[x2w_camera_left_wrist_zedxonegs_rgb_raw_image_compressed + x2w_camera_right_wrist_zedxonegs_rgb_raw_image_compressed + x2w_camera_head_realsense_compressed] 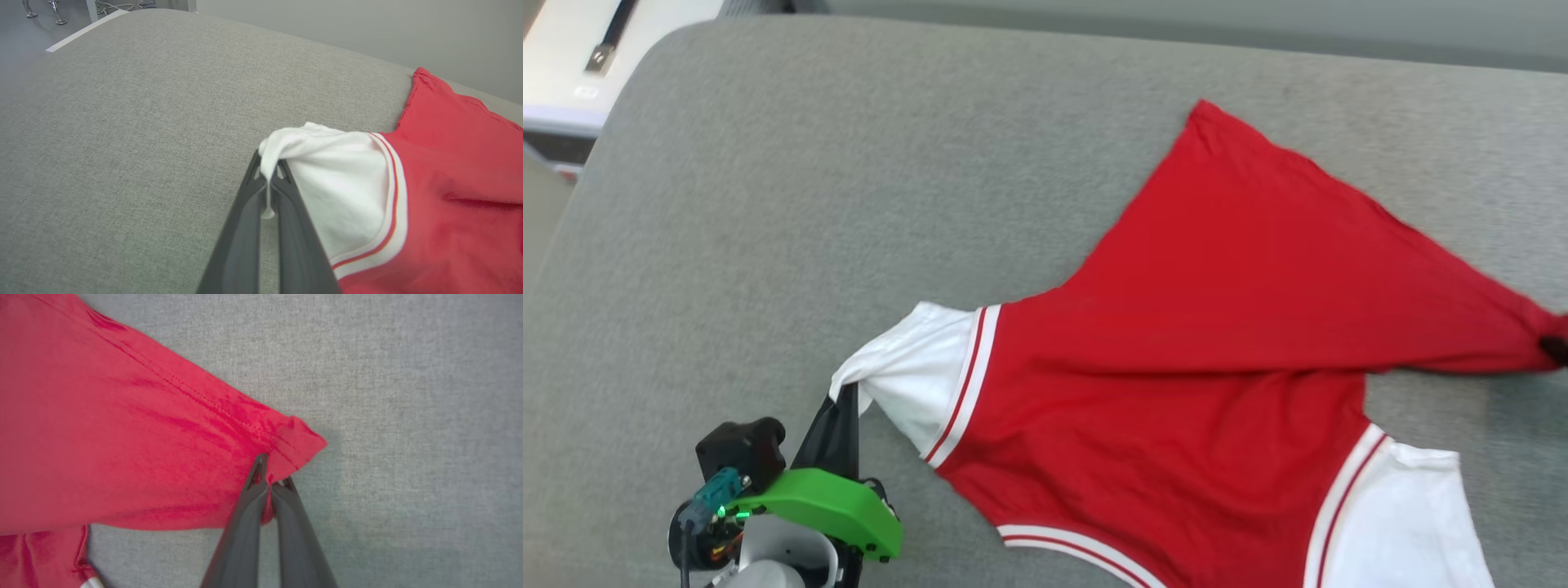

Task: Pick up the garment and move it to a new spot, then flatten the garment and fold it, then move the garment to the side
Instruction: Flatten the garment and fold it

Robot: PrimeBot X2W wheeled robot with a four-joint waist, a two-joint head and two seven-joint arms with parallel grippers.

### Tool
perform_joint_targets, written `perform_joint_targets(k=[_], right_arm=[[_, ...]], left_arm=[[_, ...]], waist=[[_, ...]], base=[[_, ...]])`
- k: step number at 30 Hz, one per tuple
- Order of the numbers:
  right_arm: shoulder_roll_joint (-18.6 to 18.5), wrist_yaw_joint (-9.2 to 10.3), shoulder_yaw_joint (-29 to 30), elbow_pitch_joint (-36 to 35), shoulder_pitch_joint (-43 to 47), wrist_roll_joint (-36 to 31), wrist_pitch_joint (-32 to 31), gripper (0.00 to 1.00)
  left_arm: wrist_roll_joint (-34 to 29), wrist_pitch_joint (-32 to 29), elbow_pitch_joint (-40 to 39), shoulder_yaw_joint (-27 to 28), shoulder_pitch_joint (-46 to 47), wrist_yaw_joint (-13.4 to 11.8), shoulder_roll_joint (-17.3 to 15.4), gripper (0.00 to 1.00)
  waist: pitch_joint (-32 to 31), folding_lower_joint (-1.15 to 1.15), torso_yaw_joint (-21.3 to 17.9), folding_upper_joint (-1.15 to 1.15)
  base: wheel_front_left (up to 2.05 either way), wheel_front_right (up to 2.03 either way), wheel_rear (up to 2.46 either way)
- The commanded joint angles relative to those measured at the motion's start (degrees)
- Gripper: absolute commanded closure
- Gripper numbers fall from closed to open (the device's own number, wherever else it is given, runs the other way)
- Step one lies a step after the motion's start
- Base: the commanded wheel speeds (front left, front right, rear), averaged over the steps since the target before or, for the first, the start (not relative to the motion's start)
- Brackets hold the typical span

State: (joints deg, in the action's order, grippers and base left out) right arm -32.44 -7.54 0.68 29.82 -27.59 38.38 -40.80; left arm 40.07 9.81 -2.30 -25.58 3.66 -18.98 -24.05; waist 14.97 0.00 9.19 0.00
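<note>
Two corners are pinched at once. From the head view, the garment (1176, 343) lies spread on the grey padded surface (768, 204), with my left gripper (848, 402) at its white sleeve (915, 367). Along my left wrist, the fingers are clamped on that sleeve's edge, thin cloth bunched between them. Along my right wrist, my right gripper (270, 477) is closed on a red hem corner (302, 441). It looks light, limp and stretchy. I judge hems and seams the surest holds, since mid-panel cloth would only gather.
</note>
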Motion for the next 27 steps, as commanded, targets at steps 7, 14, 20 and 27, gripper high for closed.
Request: perform_joint_targets(k=[7, 14, 20, 27], right_arm=[[3.2, 0.05, 7.1, -5.8, 12.8, 0.8, 2.6, 1.0], [9.6, 0.05, 14.7, -13.2, 26.0, -0.1, 3.3, 1.0], [17.3, 0.05, 20.2, -19.4, 35.9, -2.8, 2.2, 1.0], [23.5, 0.05, 21.1, -23.1, 38.8, -5.2, 2.2, 0.0]], left_arm=[[1.8, -0.8, 1.0, 1.4, -3.1, -1.1, -1.8, 1.0], [3.4, -0.9, 2.7, 2.2, -5.3, -1.2, -2.2, 1.0], [4.3, -0.5, 4.0, 2.6, -6.1, -0.7, -2.2, 1.0], [4.8, -0.2, 4.8, 2.8, -6.3, -0.4, -2.3, 1.0]], waist=[[-6.5, 0.0, -7.2, 0.0], [-8.3, 0.0, -8.9, 0.0], [-9.1, 0.0, -9.1, 0.0], [-8.9, 0.0, -9.5, 0.0]], base=[[0.0, 0.0, 0.0], [0.0, 0.0, 0.0], [0.0, 0.0, 0.0], [0.0, 0.0, 0.0]])
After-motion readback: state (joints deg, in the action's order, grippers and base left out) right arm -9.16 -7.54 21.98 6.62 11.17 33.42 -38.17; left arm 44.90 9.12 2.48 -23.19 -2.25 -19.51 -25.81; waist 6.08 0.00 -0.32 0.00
